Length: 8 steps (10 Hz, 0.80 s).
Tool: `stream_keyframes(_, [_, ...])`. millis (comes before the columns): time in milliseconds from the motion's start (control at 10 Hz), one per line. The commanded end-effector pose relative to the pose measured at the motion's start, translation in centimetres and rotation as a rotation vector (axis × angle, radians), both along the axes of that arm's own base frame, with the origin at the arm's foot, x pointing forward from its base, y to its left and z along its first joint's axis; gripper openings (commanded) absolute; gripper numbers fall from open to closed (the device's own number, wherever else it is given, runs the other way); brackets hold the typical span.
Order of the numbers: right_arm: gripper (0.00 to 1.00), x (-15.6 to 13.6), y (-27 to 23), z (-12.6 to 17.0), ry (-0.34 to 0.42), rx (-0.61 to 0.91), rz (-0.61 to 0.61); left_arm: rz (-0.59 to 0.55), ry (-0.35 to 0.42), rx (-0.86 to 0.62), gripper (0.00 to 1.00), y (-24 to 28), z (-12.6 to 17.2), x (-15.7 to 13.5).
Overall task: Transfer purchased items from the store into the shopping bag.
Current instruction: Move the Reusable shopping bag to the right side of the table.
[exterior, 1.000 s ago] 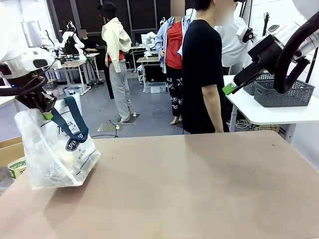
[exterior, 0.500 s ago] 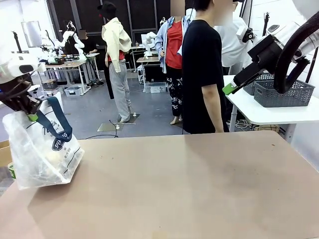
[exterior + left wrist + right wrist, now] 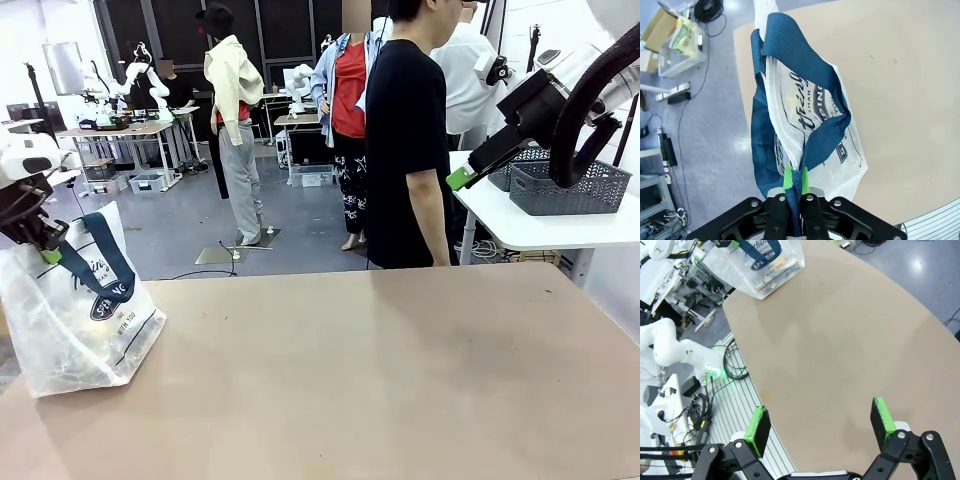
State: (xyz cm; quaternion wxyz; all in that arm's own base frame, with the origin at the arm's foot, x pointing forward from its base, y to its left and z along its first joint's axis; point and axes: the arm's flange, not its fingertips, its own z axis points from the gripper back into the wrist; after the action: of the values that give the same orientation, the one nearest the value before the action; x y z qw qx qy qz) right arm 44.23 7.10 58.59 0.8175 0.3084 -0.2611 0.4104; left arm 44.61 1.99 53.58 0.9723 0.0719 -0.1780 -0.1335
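The left end effector (image 3: 794,186), clamped on the shopping bag (image 3: 75,310)'s navy handle (image 3: 812,142), should set the bag down on the table and let go, while the right end effector (image 3: 820,427) hangs wide open, empty.

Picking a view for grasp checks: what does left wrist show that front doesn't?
Left wrist: the left pincer shut on the shopping bag's navy strap, green pads pressed together, and a box on the floor.
Front: the person, the right pincer raised, a grey mesh basket.
Both: the shopping bag at the table edge.

Translucent whitish shopping bag (image 3: 70,320), navy handles (image 3: 100,262), navy lettering.
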Motion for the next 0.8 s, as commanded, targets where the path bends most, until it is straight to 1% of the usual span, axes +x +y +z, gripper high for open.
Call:
stream_keyframes(0, [1.00, 0.3, 0.3, 0.1, 0.005, 0.014, -0.022, -0.018, 0.002, 0.009, 0.00, -0.1, -0.5, -0.4])
stream_keyframes(100, [1.00, 0.3, 0.3, 0.1, 0.005, 0.014, -0.022, 0.000, 0.000, 0.000, 0.00, 0.0, 0.0, 0.0])
stream_keyframes(400, [1.00, 0.3, 0.3, 0.1, 0.005, 0.014, -0.022, 0.000, 0.000, 0.000, 0.00, 0.0, 0.0, 0.0])
stream_keyframes(500, [1.00, 0.3, 0.3, 0.1, 0.005, 0.014, -0.022, -0.006, 0.001, 0.001, 0.16, -0.2, -0.1, 0.0])
stream_keyframes(700, [1.00, 0.3, 0.3, 0.1, 0.005, 0.014, -0.022, -0.016, 0.023, -0.010, 0.55, -1.3, 0.5, -0.2])
